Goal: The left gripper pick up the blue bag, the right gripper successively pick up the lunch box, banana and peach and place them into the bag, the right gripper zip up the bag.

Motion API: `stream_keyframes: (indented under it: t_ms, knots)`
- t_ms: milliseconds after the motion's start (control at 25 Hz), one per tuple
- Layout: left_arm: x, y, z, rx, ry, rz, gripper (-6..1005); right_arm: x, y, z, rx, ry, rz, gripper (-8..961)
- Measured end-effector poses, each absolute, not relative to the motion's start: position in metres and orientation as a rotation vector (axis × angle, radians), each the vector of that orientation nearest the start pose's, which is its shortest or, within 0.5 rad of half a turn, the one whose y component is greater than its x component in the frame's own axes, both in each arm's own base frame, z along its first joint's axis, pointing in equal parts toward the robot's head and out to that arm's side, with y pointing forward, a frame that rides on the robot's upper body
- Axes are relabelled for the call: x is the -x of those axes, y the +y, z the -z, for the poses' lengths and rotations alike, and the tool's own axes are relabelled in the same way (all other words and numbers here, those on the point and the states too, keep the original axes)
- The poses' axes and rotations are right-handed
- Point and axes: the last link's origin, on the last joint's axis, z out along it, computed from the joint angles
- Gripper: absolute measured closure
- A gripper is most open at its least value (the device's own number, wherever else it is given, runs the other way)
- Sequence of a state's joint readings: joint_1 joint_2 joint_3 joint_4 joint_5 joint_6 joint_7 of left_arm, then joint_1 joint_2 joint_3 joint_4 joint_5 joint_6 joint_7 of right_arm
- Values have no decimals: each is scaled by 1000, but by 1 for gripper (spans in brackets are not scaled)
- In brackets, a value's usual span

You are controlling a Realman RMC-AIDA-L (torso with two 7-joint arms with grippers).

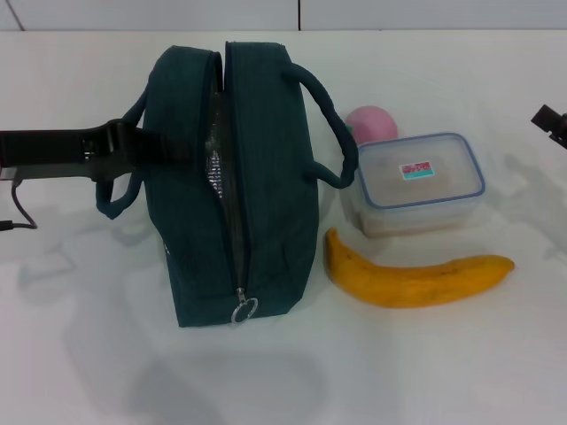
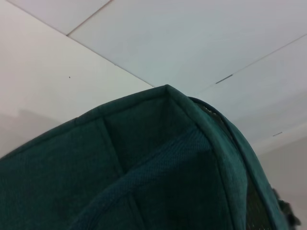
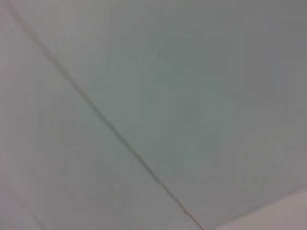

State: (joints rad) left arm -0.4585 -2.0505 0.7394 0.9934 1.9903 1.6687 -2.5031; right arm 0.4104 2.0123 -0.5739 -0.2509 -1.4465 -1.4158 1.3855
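Blue bag (image 1: 239, 186) sits center frame, unzipped. Left gripper (image 1: 133, 146) is at its left-side handle, can't tell if it's clamped. Banana (image 1: 416, 276) lower right, lunch box (image 1: 419, 181) above, peach (image 1: 372, 122) behind. A loose handle hold could let the bag sag. Right gripper (image 1: 551, 122) is moving at the right edge.

Left end effector (image 1: 146, 149) at blue bag (image 1: 266, 221)

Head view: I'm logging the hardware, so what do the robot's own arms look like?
The left arm is a long, flat-sided black bar with a thin black cable looping beneath it. Only a small, angular black tip of the right arm enters the edge.
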Motion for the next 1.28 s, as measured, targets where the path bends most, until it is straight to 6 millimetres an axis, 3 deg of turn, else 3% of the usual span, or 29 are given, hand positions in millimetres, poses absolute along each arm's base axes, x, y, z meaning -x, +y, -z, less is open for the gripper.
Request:
stream_keyframes:
  t_ms: [320, 760, 1280]
  knots:
    - [248, 332, -56, 2355, -1803, 728, 961, -323, 333, 5, 1862, 1403, -1191, 140]
    - [248, 336, -58, 2350, -1783, 707, 961, -314, 339, 32, 1852, 1537, -1157, 144]
    - [250, 337, -55, 2347, -1802, 707, 962, -306, 341, 36, 1844, 1625, -1189, 149]
